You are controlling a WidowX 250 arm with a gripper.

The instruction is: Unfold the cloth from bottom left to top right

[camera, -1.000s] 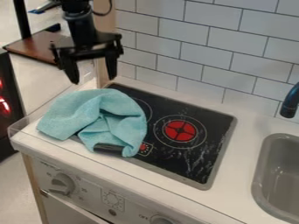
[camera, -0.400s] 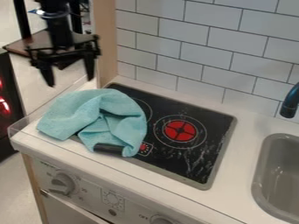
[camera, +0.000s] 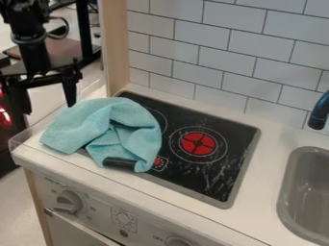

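Cloth first, since it's the whole job: the turquoise cloth (camera: 103, 122) lies in a bunch over the left part of the black cooktop (camera: 233, 137), spilling a bit onto the white countertop (camera: 260, 180) in front. My gripper (camera: 49, 108) hangs above and to the left of it, fingers spread wide with nothing between them, so no hold on any fabric.

Progress-wise, I'd call this pretty much at the start. The left side of the cloth is a fairly smooth panel, but the middle and right are all creases and overlapping layers, and there's a dark strip (camera: 120, 163) at the front edge that I can't identify. Can't tell how many layers are tucked under there either.

What's left, as I read it: get down to the bottom-left corner, pinch it, lift, and carry it over toward the top right, so the fabric opens out across the red burner marking (camera: 198, 143). Then let go and check whether the fold really opens.

My main worry is pinching two layers at once, because then I'd just drag the whole bundle along. It looks soft and floppy, so I'd go for a shallow grab and a slow pull.
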